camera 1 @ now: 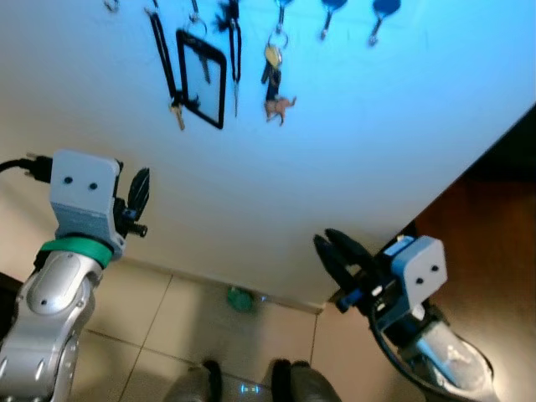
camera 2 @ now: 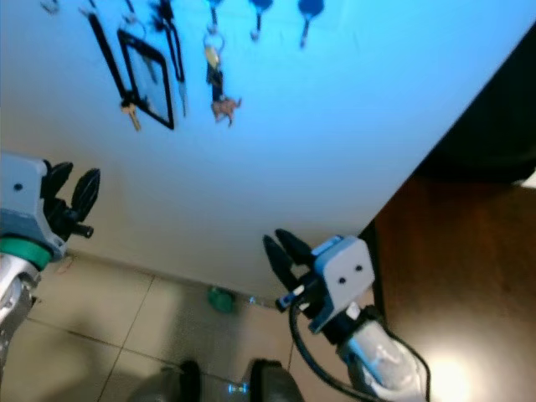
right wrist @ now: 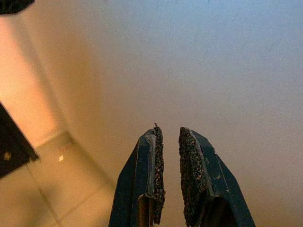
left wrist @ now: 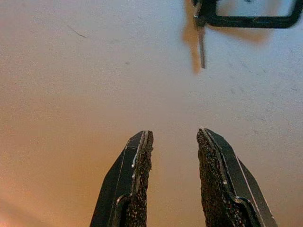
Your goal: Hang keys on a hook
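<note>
Since both my grippers are empty, I judge the hanging done: the keys (camera 1: 274,79), with a small brown charm, dangle from a hook high on the wall (camera 1: 360,151), beside a black badge holder (camera 1: 202,77) and blue wall hooks. My left gripper (left wrist: 174,156) has its fingers apart, below the badge holder. My right gripper (right wrist: 169,156) is narrowly parted, in front of the wall. No writing is readable anywhere.
</note>
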{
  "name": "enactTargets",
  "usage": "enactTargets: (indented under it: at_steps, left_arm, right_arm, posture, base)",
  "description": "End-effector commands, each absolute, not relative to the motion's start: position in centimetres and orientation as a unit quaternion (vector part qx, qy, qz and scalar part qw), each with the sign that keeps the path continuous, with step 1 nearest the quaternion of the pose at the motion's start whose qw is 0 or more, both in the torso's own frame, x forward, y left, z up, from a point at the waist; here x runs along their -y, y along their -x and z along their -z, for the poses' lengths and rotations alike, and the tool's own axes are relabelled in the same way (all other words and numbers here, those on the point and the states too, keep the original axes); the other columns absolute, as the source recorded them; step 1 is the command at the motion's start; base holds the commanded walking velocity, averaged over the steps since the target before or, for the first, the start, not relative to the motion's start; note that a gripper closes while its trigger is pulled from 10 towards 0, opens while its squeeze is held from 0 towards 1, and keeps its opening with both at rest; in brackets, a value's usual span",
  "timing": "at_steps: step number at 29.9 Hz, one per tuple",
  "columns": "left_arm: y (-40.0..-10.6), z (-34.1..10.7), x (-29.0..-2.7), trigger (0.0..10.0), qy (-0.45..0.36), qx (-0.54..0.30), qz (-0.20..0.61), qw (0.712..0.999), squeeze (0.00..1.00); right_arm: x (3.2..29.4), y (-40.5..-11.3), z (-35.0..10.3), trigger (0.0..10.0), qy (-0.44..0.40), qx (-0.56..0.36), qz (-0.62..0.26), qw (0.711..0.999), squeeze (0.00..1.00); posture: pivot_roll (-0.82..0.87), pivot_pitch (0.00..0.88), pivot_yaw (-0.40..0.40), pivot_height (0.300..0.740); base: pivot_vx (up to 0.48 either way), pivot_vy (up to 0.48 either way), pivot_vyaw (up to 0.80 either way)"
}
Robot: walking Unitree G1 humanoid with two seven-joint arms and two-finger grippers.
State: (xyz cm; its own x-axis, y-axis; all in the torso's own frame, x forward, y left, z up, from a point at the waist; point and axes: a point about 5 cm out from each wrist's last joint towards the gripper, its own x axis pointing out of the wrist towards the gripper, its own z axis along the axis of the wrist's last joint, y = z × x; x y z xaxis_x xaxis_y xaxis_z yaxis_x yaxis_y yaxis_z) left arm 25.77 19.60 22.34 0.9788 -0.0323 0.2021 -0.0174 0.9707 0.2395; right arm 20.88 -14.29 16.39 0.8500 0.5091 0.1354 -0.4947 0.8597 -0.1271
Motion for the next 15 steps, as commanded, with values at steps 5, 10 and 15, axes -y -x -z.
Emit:
enactTargets:
  at_steps: [5,10,15]
  left_arm:
    - [-25.65,-21.91,-20.05,10.0,-0.129,0.092,-0.004,0.987,0.00]
    - [-25.67,-21.82,-20.02,10.0,-0.129,0.092,-0.005,0.987,0.00]
    - [-25.66,-21.76,-20.05,10.0,-0.129,0.092,-0.006,0.987,0.00]
  right_arm:
    - [13.63,-20.68,-15.99,10.0,0.028,0.074,-0.277,0.958,0.00]
    - [13.57,-20.88,-15.98,10.0,0.025,0.074,-0.277,0.958,0.00]
    - [13.57,-21.06,-16.00,10.0,0.020,0.072,-0.272,0.959,0.00]
  posture:
    - [-0.01,0.143,0.053,0.740]
    - [0.00,0.139,0.049,0.740]
    - [0.00,0.138,0.047,0.740]
  base:
    - [-0.360,0.000,0.00]
    - [-0.360,0.000,0.00]
    - [-0.359,0.000,0.00]
